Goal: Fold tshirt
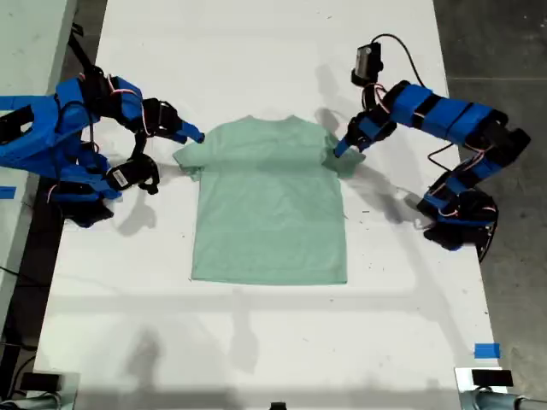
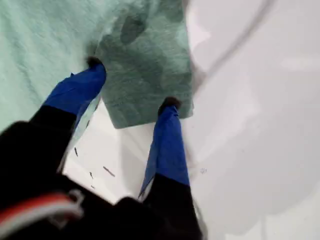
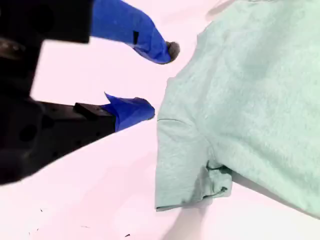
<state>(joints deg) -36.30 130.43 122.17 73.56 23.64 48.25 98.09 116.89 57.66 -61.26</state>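
Your first gripper (image 1: 340,151) is spreading released over the tshirt (image 1: 269,205) sleeve at 3 o'clock; your second gripper (image 1: 196,135) is hovering released at 9 o'clock.

My first gripper (image 1: 339,152), blue-fingered, jaws spread, reaches toward 9 o'clock in the exterior view; my second gripper (image 1: 197,137), jaws parted, toward 3 o'clock.

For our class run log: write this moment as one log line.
tshirt flat on table | first gripper open, on sleeve | second gripper open, beside other sleeve | fold not begun
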